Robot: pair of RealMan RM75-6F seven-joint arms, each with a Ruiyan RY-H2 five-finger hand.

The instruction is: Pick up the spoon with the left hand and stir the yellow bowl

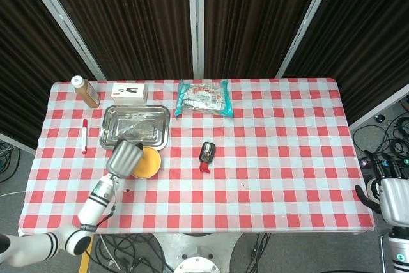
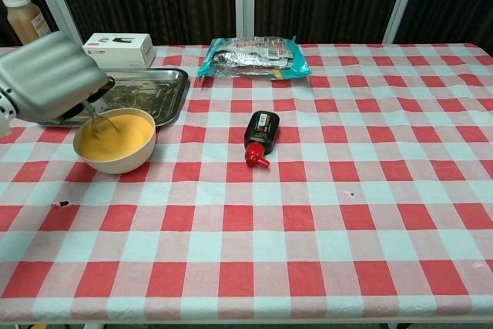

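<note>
Left hand [image 2: 50, 76] over the near-left edge of the yellow bowl [image 2: 115, 142], fingers clamped on the spoon [image 2: 101, 123], handle slanting down with the tip dipped in the bowl's yellow contents; bowl sitting on the checked tablecloth [image 2: 308, 213] just in front of the metal tray [image 2: 166, 90]; right hand [image 1: 391, 197] hanging off the table's right edge, well apart from everything, finger state impossible to tell; black bottle with red cap [image 2: 260, 136] lying near the table's middle; foil packet [image 2: 253, 56], white box [image 2: 119, 49], brown bottle [image 2: 21, 16] along the back; red marker [image 1: 84, 135] left of the tray
</note>
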